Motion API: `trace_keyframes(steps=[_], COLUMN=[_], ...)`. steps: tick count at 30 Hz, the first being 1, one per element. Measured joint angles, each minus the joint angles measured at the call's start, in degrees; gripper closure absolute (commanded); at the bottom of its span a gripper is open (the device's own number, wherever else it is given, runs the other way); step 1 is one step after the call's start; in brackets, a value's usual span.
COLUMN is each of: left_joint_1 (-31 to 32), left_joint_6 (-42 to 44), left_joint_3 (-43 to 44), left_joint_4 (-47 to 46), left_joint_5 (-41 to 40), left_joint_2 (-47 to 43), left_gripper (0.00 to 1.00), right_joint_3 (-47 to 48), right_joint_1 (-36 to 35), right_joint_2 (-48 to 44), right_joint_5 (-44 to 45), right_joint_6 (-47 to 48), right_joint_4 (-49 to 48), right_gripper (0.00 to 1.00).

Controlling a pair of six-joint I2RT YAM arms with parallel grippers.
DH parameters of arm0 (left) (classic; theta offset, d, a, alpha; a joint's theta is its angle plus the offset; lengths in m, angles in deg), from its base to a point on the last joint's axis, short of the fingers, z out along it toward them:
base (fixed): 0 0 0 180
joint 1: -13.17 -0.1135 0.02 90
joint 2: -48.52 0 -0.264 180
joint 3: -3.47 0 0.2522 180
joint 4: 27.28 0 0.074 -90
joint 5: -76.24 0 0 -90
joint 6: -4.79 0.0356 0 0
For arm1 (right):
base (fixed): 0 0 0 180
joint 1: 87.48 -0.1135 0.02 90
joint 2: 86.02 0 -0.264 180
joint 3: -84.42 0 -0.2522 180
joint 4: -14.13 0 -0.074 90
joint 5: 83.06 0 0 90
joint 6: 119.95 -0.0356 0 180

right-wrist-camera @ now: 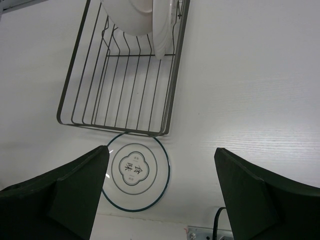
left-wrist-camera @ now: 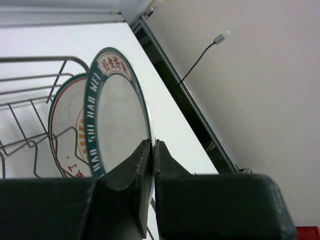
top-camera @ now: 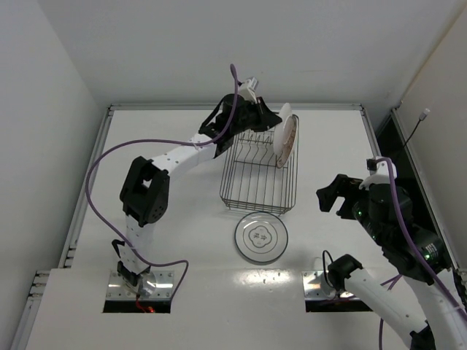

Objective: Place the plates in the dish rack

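**Left fingers pinch a plate on edge at the rack's top-right corner; another lies flat below it**

In the left wrist view a green-rimmed plate (left-wrist-camera: 120, 115) with red characters on its band stands on edge. Its lower rim is pinched between the two dark fingers (left-wrist-camera: 142, 170) of the left gripper (left-wrist-camera: 151, 147), which are closed down to the thickness of the plate. Just behind it, at the left of that frame, an orange-patterned plate (left-wrist-camera: 67, 125) with a thin red ring stands among the wires of the dish rack (left-wrist-camera: 30, 145).

From above, the upright plates sit at the rack's (top-camera: 228, 171) upper right corner, tilted, just right of the gripper at upper centre. The right wrist view shows two white plate backs on edge at the top of the frame, over the rack's far end. Which is which I cannot tell, nor whether the held plate's lower edge rests on the wires.

A pale plate (top-camera: 260, 237) with a dark rim and a clover-shaped centre mark lies flat on the white table (top-camera: 328, 146). It is right against the rack's lower short end.

The right gripper (top-camera: 334, 193) hangs at the right of the frame, apart from the rack. Its fingers are spread wide and hold nothing.
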Motion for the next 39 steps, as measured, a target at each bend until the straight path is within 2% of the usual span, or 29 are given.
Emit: trace_keyframes(steps=[14, 26, 29, 32, 36, 39], left_joint_1=[0.0, 0.1, 0.4, 1.2, 3.2, 4.8], left_joint_6=[1.9, 2.0, 2.4, 3.6, 4.5, 5.1], left_joint_3=[0.1, -4.4, -4.4, -4.4, -4.4, -4.7], left_joint_4=[0.0, 0.2, 0.4, 1.7, 2.8, 3.1], left_joint_5=[-2.5, -3.5, -4.0, -5.1, -5.7, -5.7], left_joint_2=[-1.3, -1.1, -1.1, -1.0, -1.0, -1.0], left_gripper=[1.00, 1.00, 0.94, 0.77, 0.69, 0.60], right_joint_3=[0.7, 0.7, 0.7, 0.7, 0.7, 0.7], right_joint_1=[0.0, 0.0, 0.0, 0.0, 0.0, 0.0], right_joint_2=[0.0, -0.5, -1.0, -1.1, -1.1, -1.1], right_joint_5=[0.1, 0.3, 0.2, 0.2, 0.2, 0.2], right_joint_6=[0.0, 0.0, 0.0, 0.0, 0.0, -0.3], right_joint_4=[1.6, 2.6, 2.6, 2.6, 2.6, 2.8], right_gripper=[0.16, 0.15, 0.15, 0.15, 0.15, 0.15])
